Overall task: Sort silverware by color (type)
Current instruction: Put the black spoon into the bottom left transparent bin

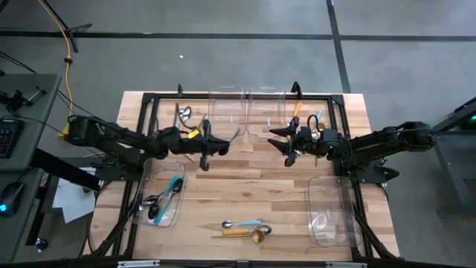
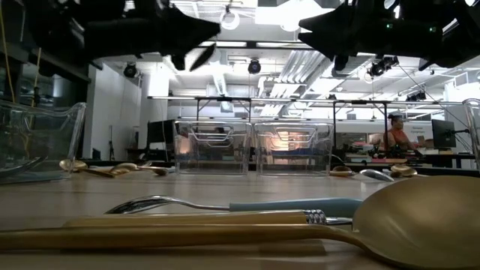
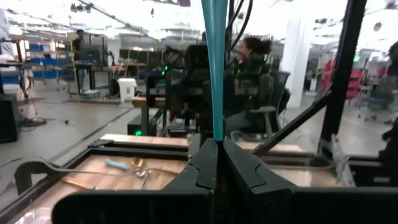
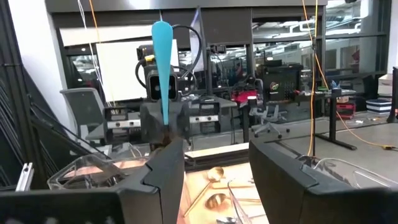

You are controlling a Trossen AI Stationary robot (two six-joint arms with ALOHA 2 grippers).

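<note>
A light-blue-handled utensil [image 3: 214, 68] stands clamped in the closed left pincer [image 1: 204, 145], raised over the counter [image 1: 245, 190] at about ten o'clock from its middle. Facing it, the right pincer [image 1: 286, 141] holds its fingers apart with nothing between them, at about two o'clock. It looks like a handover; a thin, smooth handle could pivot or slip and fall outside the clear bins [image 1: 245, 112] at twelve o'clock if the release comes before a firm grip. A group of three utensils lies at six o'clock, with sorted pieces in the bin [image 1: 160, 197] at eight o'clock. No brand, label or writing can be read
</note>
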